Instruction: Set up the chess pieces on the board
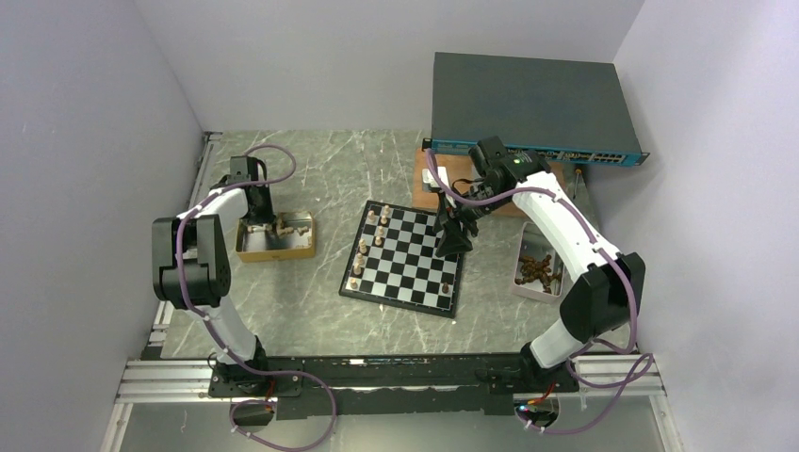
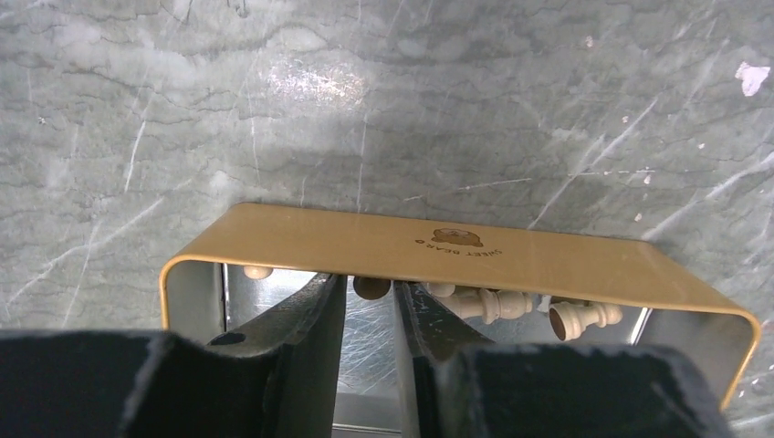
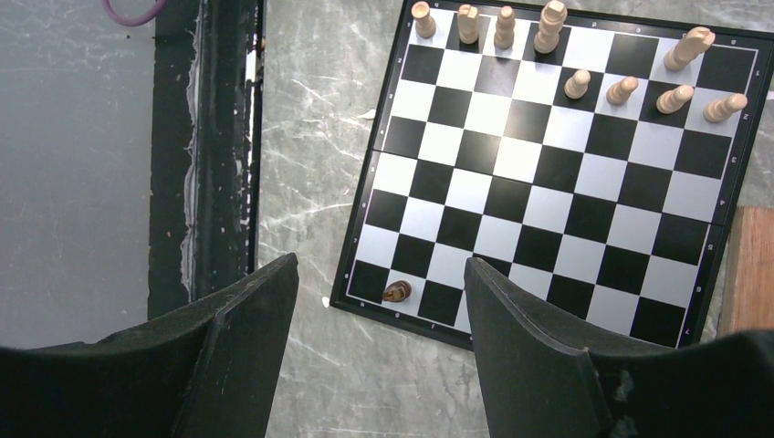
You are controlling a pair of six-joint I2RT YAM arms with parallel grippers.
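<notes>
The board lies mid-table with several light chess pieces standing along its left side and one dark piece near its front right corner. In the right wrist view that dark piece stands on a white square of the board. My right gripper hovers open and empty above the board's back right corner. My left gripper reaches into a tan tin. Its jaws stand narrowly apart around the round base of a piece, with a slim gap showing on the left. More light pieces lie in the tin.
A pink tray with several dark pieces sits right of the board. A wooden plank and a dark network switch stand behind it. Grey walls close in left and right. The arms' mounting rail runs along the front edge.
</notes>
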